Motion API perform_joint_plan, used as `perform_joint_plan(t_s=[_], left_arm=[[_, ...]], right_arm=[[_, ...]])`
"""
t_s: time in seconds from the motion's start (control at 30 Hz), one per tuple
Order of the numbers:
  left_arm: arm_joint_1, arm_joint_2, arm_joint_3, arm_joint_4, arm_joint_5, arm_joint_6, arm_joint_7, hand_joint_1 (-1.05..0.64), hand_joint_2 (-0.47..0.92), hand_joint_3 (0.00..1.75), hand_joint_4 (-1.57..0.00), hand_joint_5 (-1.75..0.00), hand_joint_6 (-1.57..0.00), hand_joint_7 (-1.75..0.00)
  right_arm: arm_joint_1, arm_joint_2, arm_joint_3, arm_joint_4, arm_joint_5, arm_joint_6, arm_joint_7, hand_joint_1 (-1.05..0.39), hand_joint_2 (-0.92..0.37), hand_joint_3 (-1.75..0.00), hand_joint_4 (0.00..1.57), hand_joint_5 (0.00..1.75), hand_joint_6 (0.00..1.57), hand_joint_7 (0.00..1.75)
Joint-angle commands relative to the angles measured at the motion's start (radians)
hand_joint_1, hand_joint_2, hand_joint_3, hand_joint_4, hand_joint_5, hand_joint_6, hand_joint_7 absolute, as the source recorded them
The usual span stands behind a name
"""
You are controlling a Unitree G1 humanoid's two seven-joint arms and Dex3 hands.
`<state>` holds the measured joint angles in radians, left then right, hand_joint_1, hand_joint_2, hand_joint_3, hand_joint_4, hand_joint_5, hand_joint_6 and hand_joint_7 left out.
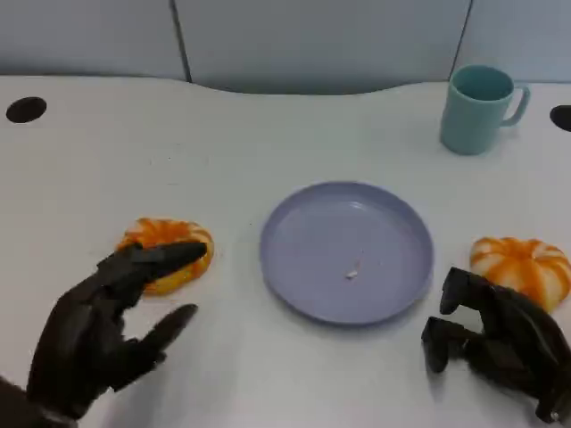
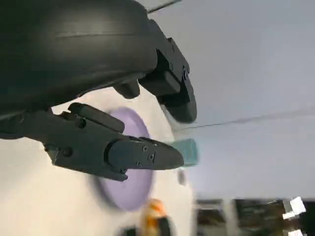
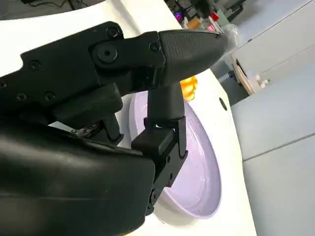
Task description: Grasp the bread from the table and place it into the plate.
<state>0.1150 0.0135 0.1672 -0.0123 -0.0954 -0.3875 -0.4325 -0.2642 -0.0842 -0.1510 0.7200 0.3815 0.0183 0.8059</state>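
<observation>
An orange-and-white bread roll (image 1: 167, 247) lies on the white table, left of the lavender plate (image 1: 312, 241). My left hand (image 1: 105, 328) hovers just before it with fingers spread; one fingertip reaches over the roll's near edge and nothing is gripped. A second similar roll (image 1: 522, 266) lies right of the plate. My right hand (image 1: 495, 337) rests near it, fingers bent and apart, holding nothing. The left wrist view shows the left hand (image 2: 98, 98), the plate (image 2: 130, 184) and the far roll (image 2: 155, 212). The right wrist view shows the right hand (image 3: 98, 123), the plate (image 3: 199, 167) and a roll (image 3: 190, 84).
A teal mug (image 1: 479, 107) stands at the back right, also blurred in the left wrist view as the mug (image 2: 189, 150). A small pale crumb (image 1: 354, 271) lies in the plate. Black round holes (image 1: 26, 109) mark the table's far corners. A grey wall runs behind.
</observation>
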Motion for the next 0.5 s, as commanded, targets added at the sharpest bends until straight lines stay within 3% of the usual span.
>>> perform_joint_plan(t_s=[0.03, 0.17, 0.3, 0.5], left_arm=[[-0.019, 0.093, -0.020, -0.096, 0.281, -0.054, 0.137, -0.49, 0.92, 0.10, -0.33, -0.63, -0.47, -0.01], [-0.020, 0.128, -0.044, -0.135, 0.386, -0.032, 0.207, -0.51, 0.92, 0.06, -0.27, -0.55, -0.42, 0.00], [-0.099, 0.243, -0.069, -0.123, 0.605, -0.011, 0.265, -0.50, 0.88, 0.02, -0.19, -0.49, -0.34, 0.00], [-0.202, 0.367, -0.148, -0.089, 0.843, 0.080, 0.288, -0.28, 0.72, 0.00, -0.02, -0.31, -0.22, 0.00]], right_arm=[[0.027, 0.004, 0.000, 0.012, -0.007, 0.019, -0.013, -0.51, -0.92, -0.31, 0.77, 1.74, 0.70, 1.52], [0.029, 0.006, 0.001, 0.009, -0.011, 0.012, -0.018, -0.51, -0.92, -0.31, 0.77, 1.74, 0.70, 1.53], [0.039, 0.004, 0.015, -0.009, -0.030, -0.002, -0.033, -0.54, -0.92, -0.31, 0.78, 1.74, 0.70, 1.53], [0.049, 0.010, 0.025, -0.027, -0.034, 0.003, -0.045, -0.53, -0.92, -0.31, 0.76, 1.74, 0.69, 1.53]])
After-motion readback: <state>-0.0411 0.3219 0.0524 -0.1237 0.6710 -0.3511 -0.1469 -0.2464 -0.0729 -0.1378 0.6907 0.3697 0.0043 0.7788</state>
